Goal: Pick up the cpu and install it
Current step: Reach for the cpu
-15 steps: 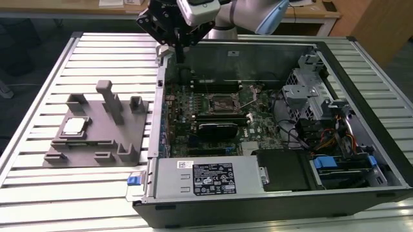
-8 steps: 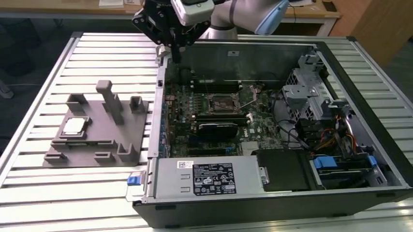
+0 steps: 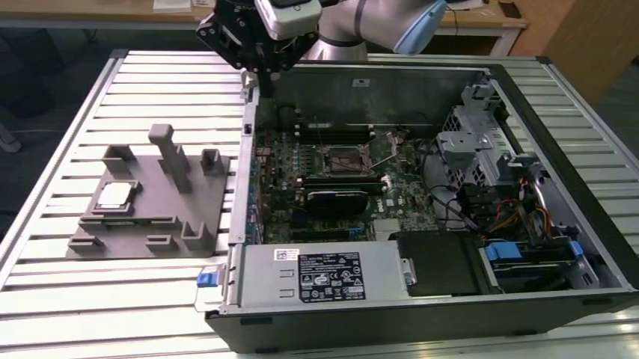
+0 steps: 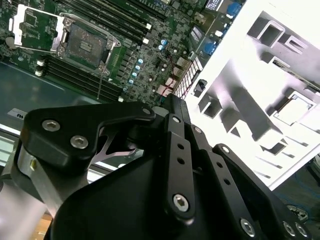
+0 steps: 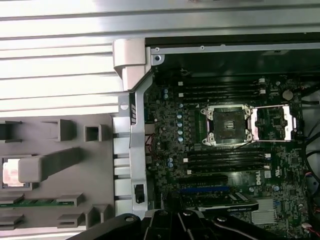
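- The cpu [image 3: 113, 196], a small silvery square, lies flat in a recess of the grey fixture [image 3: 150, 213].
- The fixture sits on the slatted desk [image 3: 60, 299] at the exterior view's left, beside the open computer case [image 3: 420, 314].
- A tall grey post [image 3: 172, 161] rises from the fixture near the chip; in the first wrist view it covers part of it.
- Inside the case, the motherboard socket [image 3: 346, 158] stands open and empty, its plate flipped back.
- The gripper [image 3: 266, 69] hangs high over the case's far left corner, carrying nothing I can see. It is pressed together.
- The pick-up looks not yet begun. It calls for crossing left to the fixture and a square descent clear of the post.
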